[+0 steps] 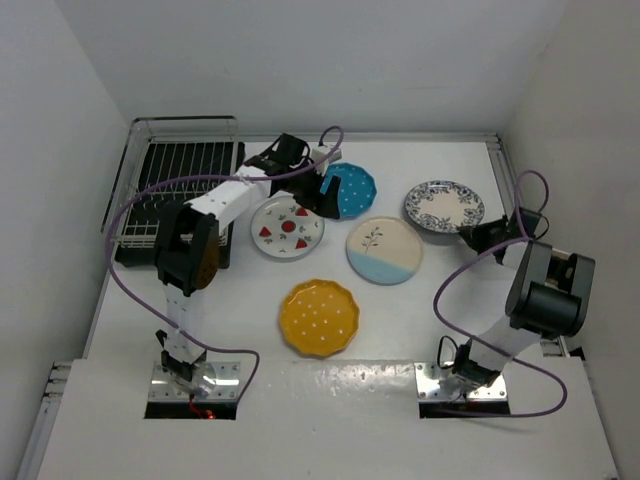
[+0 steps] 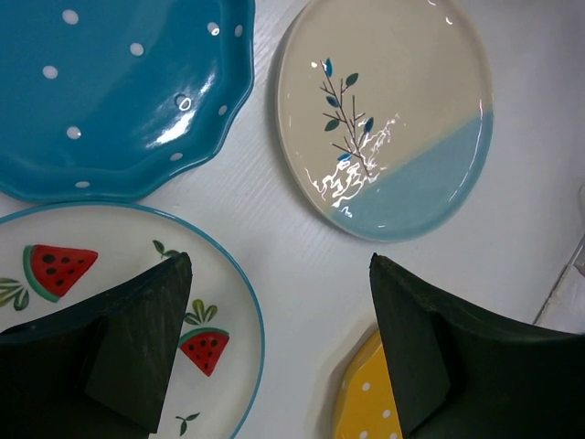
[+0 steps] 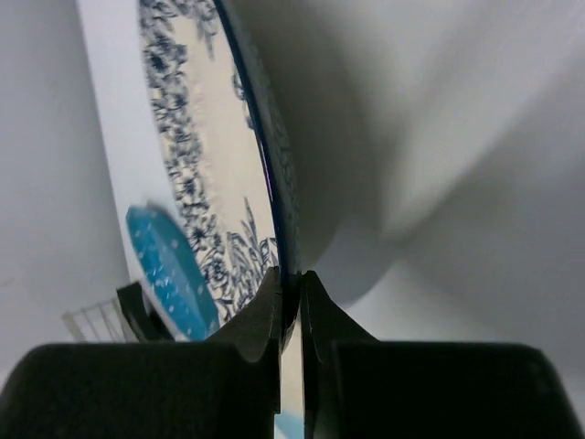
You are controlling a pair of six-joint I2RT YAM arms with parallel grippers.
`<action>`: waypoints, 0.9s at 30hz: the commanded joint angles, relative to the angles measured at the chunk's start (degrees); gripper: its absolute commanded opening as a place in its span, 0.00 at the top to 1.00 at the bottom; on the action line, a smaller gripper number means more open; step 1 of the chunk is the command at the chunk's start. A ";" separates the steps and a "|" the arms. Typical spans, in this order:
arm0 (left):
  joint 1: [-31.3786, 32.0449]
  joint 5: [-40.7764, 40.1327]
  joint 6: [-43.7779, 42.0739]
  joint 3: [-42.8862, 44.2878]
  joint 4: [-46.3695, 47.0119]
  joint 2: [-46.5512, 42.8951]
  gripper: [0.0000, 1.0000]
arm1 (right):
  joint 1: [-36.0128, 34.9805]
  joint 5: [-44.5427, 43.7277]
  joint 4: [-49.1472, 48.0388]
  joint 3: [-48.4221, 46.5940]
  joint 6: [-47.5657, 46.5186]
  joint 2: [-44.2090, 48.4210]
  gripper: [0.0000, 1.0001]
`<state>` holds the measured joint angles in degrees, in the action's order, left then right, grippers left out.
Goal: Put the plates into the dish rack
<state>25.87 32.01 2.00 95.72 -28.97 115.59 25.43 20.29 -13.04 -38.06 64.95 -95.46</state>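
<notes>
White walls close in a white worktop point(image 1: 395, 320) on three sides, and its plain matt surface carries only crockery and a rack.

From overhead, the rectangular silver wire dish rack over a black tray point(image 1: 175, 195) stands far to the left of both tools, against the left wall, with no plate in it. The right tool point(image 1: 478, 236) sits at the near edge of the round white plate with a blue floral rim point(image 1: 444, 205). The left tool point(image 1: 322, 196) hangs between the teal dotted scalloped plate point(image 1: 352, 190) and the white plate with red fruit slices point(image 1: 287, 228). The cream-and-light-blue plate with a sprig point(image 1: 384, 250) and the yellow dotted scalloped plate point(image 1: 319, 317) lie between the two tools, nearer the arm bases.

The left wrist view shows that tool spread wide and holding nothing. The fruit plate is beneath its left finger, and the sprig plate is ahead.

The right wrist view shows that tool pressed together on the floral plate's thin rim. The plate seems tipped up off the worktop, though the view is too close to be sure.

The first plate's pick looks to be in hand. Next it needs a lift clear and a long carry leftward past the other plates. It should then be set on edge between the rack's prongs. A pinch on a glazed rim may slip.
</notes>
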 commanded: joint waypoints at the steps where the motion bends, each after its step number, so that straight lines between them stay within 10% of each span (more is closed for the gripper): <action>1: 0.32 2.17 -0.51 1.13 0.14 -0.99 0.17 | -2.66 8.80 -6.74 3.50 2.73 9.57 1.00; 16: 5.25 12.90 3.79 13.79 2.52 15.62 0.06 | -11.72 8.10 -16.23 25.93 13.54 29.70 1.00; 27: 7.88 18.26 6.96 12.04 4.44 18.53 0.16 | -18.05 5.28 -13.94 31.91 13.01 36.75 1.00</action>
<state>31.81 46.96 8.03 107.48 -27.18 133.95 8.36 23.83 -18.28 -6.00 76.16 -61.12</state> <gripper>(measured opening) 0.871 0.036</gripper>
